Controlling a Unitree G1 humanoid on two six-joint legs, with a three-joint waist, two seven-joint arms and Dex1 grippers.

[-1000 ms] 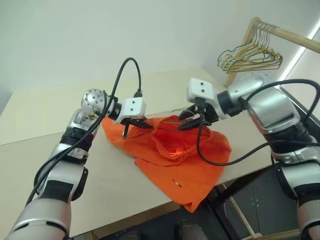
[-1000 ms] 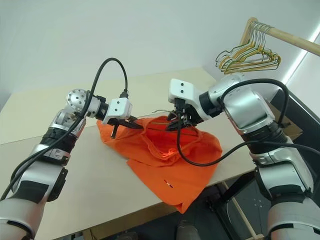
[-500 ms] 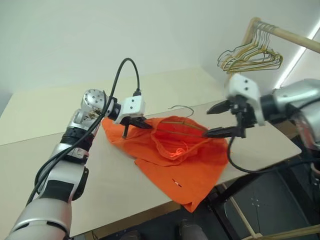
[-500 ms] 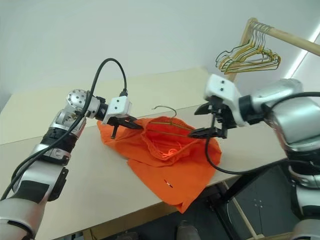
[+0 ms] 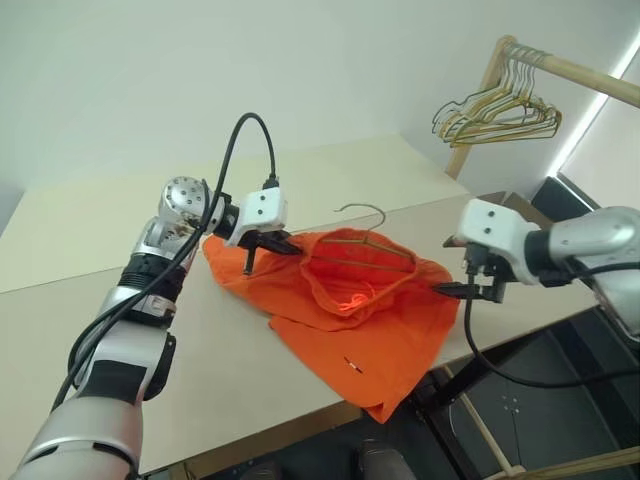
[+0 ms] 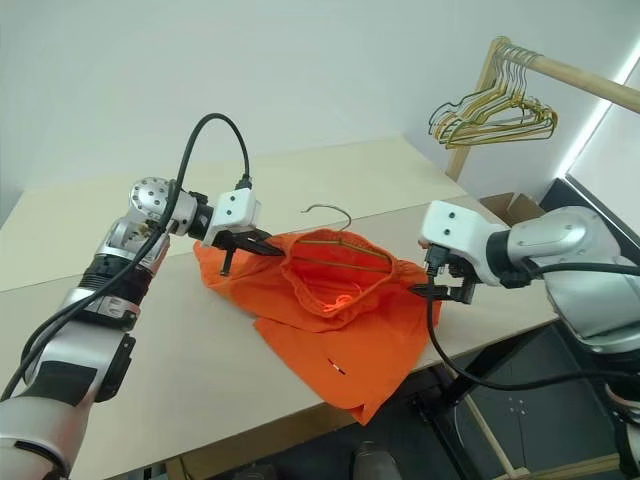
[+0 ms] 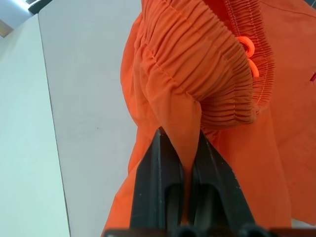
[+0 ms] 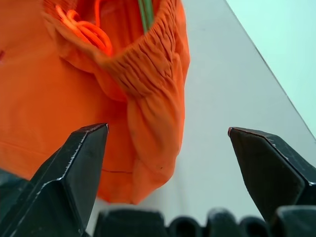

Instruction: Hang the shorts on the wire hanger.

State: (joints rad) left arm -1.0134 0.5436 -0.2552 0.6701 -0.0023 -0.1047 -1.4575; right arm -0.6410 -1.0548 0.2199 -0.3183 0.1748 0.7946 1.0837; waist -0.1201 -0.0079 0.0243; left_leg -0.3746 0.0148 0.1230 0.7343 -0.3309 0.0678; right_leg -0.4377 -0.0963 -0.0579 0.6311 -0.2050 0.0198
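Observation:
The orange shorts lie bunched on the beige table, with the waistband raised and gaping. Inside the waistband lies the wire hanger, its hook sticking out toward the back. My left gripper is shut on the left end of the waistband; the left wrist view shows a fold of orange cloth pinched between its fingers. My right gripper hangs open just off the shorts' right end, with nothing in it. In the right wrist view the waistband and the green wire lie ahead of it.
A wooden clothes rail at the back right carries a bunch of gold and green hangers. The table's near edge runs just below the shorts, whose lower corner hangs over it. A cardboard box stands behind my right arm.
My right gripper has opened, let go at the waistband and drawn back to the right, off the shorts. The hanger's hook has come into full view. My left gripper has held still.

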